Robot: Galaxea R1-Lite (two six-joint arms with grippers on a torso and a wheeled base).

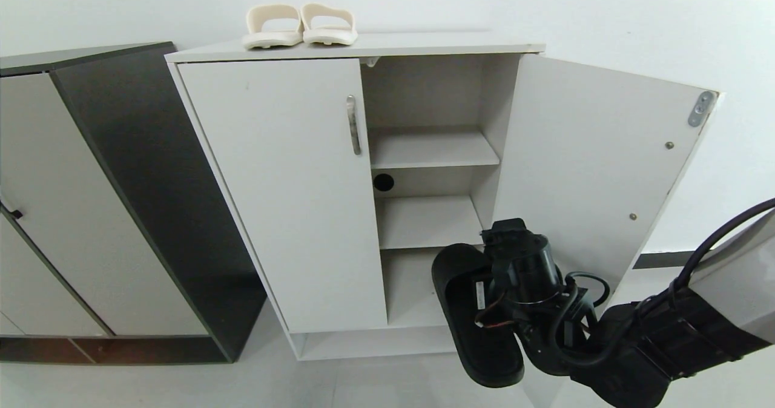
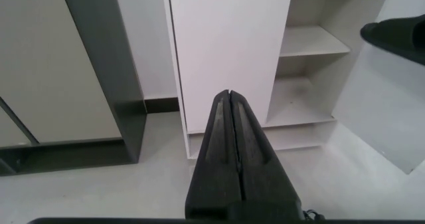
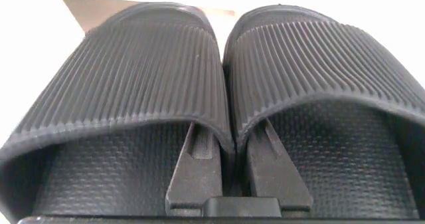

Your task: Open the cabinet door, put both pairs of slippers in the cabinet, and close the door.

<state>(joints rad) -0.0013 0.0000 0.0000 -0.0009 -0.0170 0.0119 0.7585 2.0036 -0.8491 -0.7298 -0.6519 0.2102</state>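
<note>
Right gripper pinches our black slippers together by the straps, long axis running toward the open cabinet; its bottom shelf sits just ahead, slightly left.

You've got four slippers: two cream slippers and two black slippers, so two pairs. Cabinets, count two: one white cabinet and one dark cabinet. The white one gives you two doors, shut door and open door, one handle, and two shelves, upper shelf and lower shelf.
</note>
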